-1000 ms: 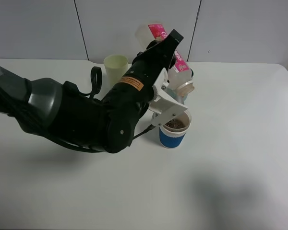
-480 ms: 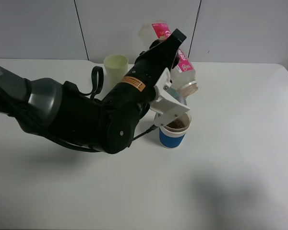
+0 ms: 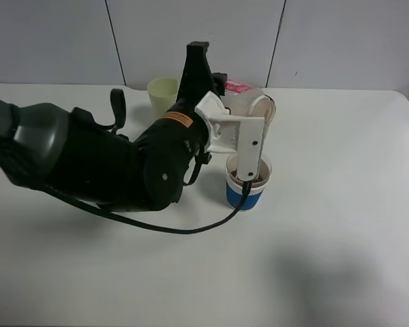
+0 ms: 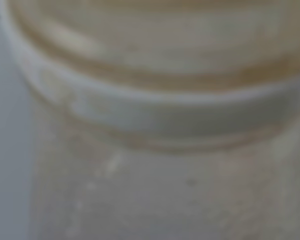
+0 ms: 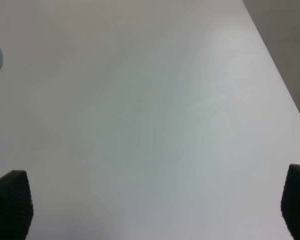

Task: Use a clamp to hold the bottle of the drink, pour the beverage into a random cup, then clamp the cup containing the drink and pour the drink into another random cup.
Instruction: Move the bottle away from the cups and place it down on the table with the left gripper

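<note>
Step in hand: pouring from the small clear plastic bottle with a pink-red label (image 3: 249, 101) into the teal cup hidden behind the arm; I judge the pour to be at or near its end

How to do it well: keep the bottle's wide mouth over the cup's rim while the wrist rolls; roll slowly so the last of the drink does not overshoot; lift clear before swinging away, since the white wrist bracket (image 3: 235, 133) hangs right over the short blue-and-white paper cup and a black cable (image 3: 191, 231) trails past its front wall; either could tip it

Left clamp (image 3: 225, 95): jaws clenched on the bottle; the grip itself is mostly hidden behind the bracket in the high view; the left wrist view is filled by the bottle's blurred rim and neck

Bottle relative to jaws: between them, lying close to level; mouth toward 3 o'clock, label end toward 9 o'clock

Bottle relative to blue-and-white cup: off the desk, at 12 o'clock of the cup; apart from it as far as I can tell

Blue-and-white cup: upright on the white desk (image 3: 341, 225), near its middle

Right clamp (image 5: 152, 205): jaws released and wide, nothing between them; only bare desk beneath; out of the high view

Bystander: pale yellow-green tumbler (image 3: 163, 92), upright at 10 o'clock of the blue-and-white cup, behind the black arm
</note>
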You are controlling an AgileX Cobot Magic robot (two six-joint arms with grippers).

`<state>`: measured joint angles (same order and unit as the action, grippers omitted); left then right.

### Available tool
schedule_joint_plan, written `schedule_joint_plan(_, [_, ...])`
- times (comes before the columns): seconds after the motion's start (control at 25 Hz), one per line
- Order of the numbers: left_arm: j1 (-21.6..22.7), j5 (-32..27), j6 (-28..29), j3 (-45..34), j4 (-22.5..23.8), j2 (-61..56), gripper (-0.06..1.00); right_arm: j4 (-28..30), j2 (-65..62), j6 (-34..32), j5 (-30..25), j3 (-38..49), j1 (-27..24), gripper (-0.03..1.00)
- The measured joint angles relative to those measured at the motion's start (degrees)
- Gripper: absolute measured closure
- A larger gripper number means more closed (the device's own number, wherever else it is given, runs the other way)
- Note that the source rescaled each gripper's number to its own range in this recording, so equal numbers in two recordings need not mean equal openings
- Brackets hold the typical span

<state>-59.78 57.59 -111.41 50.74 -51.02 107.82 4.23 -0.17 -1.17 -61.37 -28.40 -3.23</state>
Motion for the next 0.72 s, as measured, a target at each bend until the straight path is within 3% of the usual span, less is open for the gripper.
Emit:
schedule_joint_plan(0.2, [0.81,-3.32,10.9,-3.22,0.13,-4.67,0.92,0.0,0.0,0.0,0.0,0.0,0.0,-0.03])
schedule_joint_plan(0.44, [4.39,-7.67,30.44,-10.6,2.98,-12.67,0.92,0.0,0.0,0.0,0.0,0.0,0.0,-0.03])
schedule_joint_plan(0.52, [6.49,-8.81,38.47,-13.23,5.1,-15.66,0.92,0.0,0.0,0.0,0.0,0.0,0.0,-0.03])
schedule_joint_plan(0.56, [8.74,-9.87,47.78,-15.67,8.64,-18.18,0.92,0.0,0.0,0.0,0.0,0.0,0.0,-0.03])
schedule_joint_plan(0.72, [15.51,-11.41,70.07,-20.99,20.39,-22.66,0.92,0.0,0.0,0.0,0.0,0.0,0.0,-0.03])
